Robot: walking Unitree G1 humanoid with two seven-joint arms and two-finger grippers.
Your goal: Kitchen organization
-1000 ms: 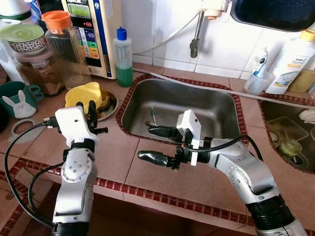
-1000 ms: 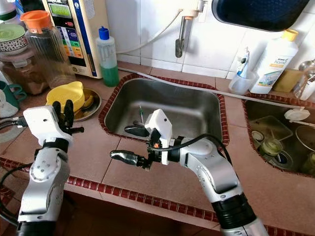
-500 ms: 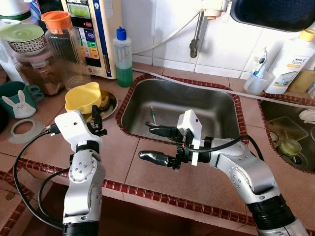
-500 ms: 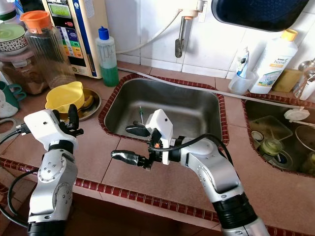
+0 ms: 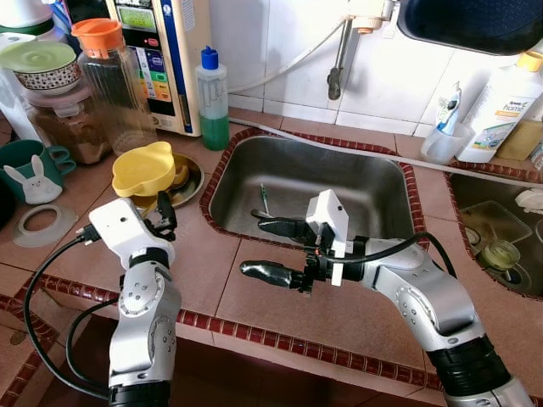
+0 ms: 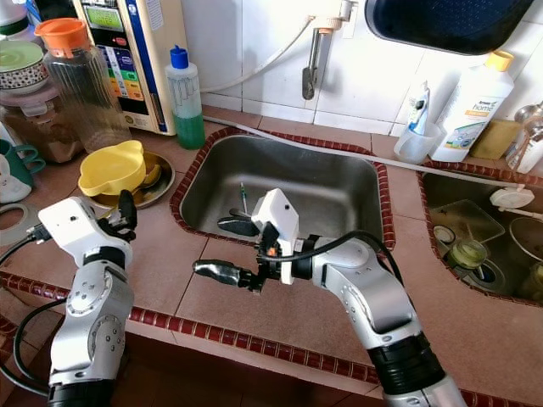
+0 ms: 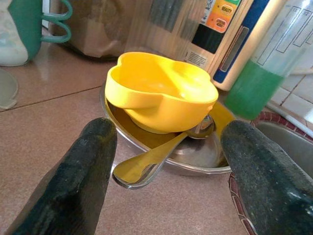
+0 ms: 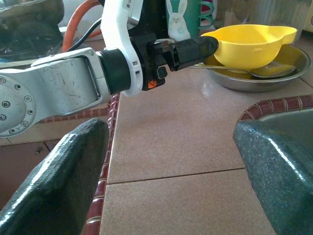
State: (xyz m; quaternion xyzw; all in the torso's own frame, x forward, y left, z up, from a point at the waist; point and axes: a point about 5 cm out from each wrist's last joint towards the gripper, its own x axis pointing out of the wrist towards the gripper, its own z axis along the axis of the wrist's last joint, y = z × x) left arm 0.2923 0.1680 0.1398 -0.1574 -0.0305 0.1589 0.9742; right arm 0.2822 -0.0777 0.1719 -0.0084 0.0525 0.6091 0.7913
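A yellow bowl point(image 7: 161, 95) sits in a steel dish point(image 7: 195, 161) with a spoon point(image 7: 146, 164) propped beneath it, on the tiled bench point(image 5: 254, 297) left of the sink point(image 5: 339, 182). The left gripper point(image 7: 166, 181), fingers spread and empty, faces the dish. The right gripper point(image 5: 267, 250) hovers released over the bench beside the sink.

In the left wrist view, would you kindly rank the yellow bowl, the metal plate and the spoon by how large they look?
1. metal plate, partly hidden
2. yellow bowl, close behind it
3. spoon, clearly smallest
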